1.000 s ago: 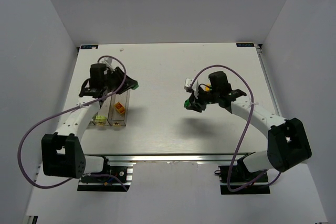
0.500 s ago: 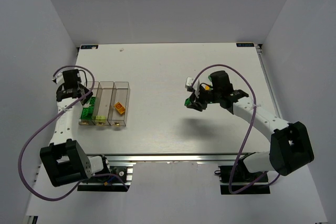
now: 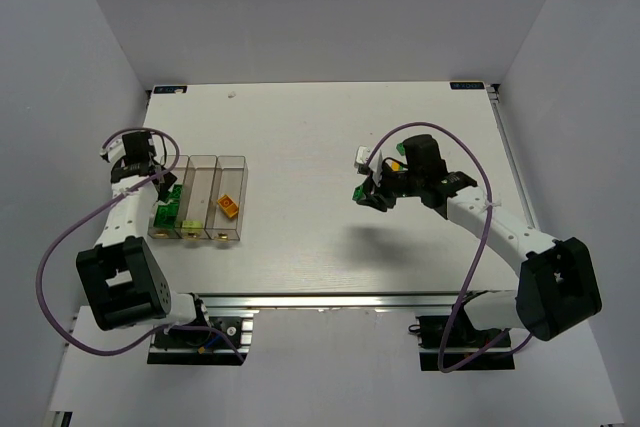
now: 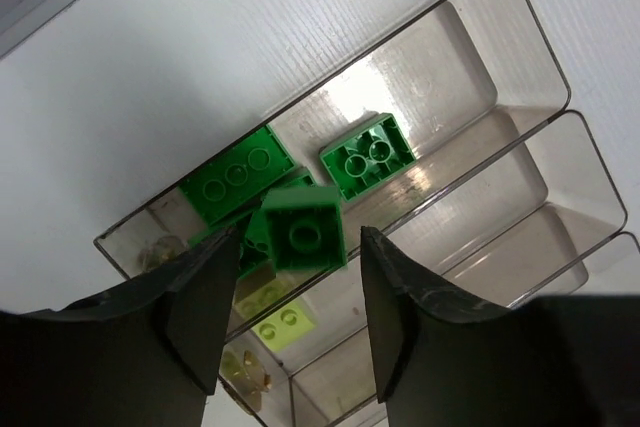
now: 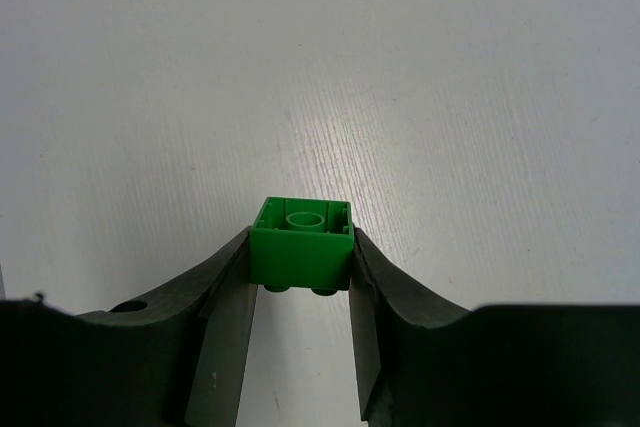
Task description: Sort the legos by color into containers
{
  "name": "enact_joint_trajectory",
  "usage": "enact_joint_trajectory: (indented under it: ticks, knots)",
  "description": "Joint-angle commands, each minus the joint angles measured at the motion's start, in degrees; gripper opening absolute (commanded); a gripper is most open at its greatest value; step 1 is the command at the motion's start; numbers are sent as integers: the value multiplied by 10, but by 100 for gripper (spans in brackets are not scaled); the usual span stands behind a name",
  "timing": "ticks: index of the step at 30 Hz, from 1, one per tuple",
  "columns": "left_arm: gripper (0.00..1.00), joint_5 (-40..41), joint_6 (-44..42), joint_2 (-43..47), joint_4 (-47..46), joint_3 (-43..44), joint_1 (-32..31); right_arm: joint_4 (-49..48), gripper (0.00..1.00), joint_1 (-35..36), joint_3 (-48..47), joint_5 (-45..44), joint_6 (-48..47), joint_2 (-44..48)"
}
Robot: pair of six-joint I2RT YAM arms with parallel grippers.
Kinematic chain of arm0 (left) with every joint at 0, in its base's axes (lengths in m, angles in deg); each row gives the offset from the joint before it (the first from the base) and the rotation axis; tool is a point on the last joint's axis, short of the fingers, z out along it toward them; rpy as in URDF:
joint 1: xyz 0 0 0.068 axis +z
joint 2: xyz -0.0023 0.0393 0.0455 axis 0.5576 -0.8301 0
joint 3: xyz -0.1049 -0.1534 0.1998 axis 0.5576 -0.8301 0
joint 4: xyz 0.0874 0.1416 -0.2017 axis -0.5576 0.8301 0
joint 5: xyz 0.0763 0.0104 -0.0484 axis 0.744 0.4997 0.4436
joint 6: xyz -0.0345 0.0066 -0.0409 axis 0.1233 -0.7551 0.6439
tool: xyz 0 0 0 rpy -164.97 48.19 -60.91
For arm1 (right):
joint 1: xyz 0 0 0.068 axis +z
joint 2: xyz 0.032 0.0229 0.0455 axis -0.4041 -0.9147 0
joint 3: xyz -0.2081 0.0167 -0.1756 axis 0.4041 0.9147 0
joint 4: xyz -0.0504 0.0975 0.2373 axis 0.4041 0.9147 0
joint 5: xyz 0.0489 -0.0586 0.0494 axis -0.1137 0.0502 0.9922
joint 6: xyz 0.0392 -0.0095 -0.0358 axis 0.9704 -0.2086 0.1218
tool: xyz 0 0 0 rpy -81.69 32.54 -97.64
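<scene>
- Left wrist view: the left gripper hangs over the leftmost bin of the containers. Its jaws are parted, and a tilted green brick sits between them, touching neither pad.
- Three more green bricks lie in that bin; a yellow-green brick lies in the next one.
- The right gripper is clamped on a second green brick with its hollow underside toward the camera, above bare table and well apart from the containers.
- Top view: an orange brick lies in the third bin.
- Unclear — whether the tilted brick rests on those beneath it. The fingers cut off the bins' near end.
</scene>
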Motion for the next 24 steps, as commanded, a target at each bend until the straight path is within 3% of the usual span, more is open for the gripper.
enact_joint_trajectory:
  ticks: [1, 6, 12, 15, 17, 18, 22, 23, 24]
  knots:
    - [63, 6, 1, -2, -18, 19, 7, 0, 1, 0, -4, 4, 6, 11]
    - [71, -14, 7, -5, -17, 19, 7, 0, 3, -1, -11, 7, 9, 4]
    - [67, -56, 19, 31, -14, 10, 7, 0, 7, 0, -30, 19, 16, 0]
    - [42, -108, 24, 56, -14, -1, 7, -7, 7, 1, -46, 30, 16, -5]
    - [15, -164, 43, 69, -20, -15, 7, -12, 7, 2, -55, 45, 16, -11]
    - [11, -180, 52, 90, -32, -32, 7, -20, 7, 5, -65, 50, 15, -14]
    - [16, -281, 79, 125, -67, -68, 6, -34, 7, 23, -91, 58, 2, -30]
    - [29, -307, 82, 129, -79, -74, 4, -34, 7, 26, -97, 59, -2, -39]
    - [36, -332, 93, 133, -91, -80, 1, -34, 7, 36, -103, 61, -4, -44]
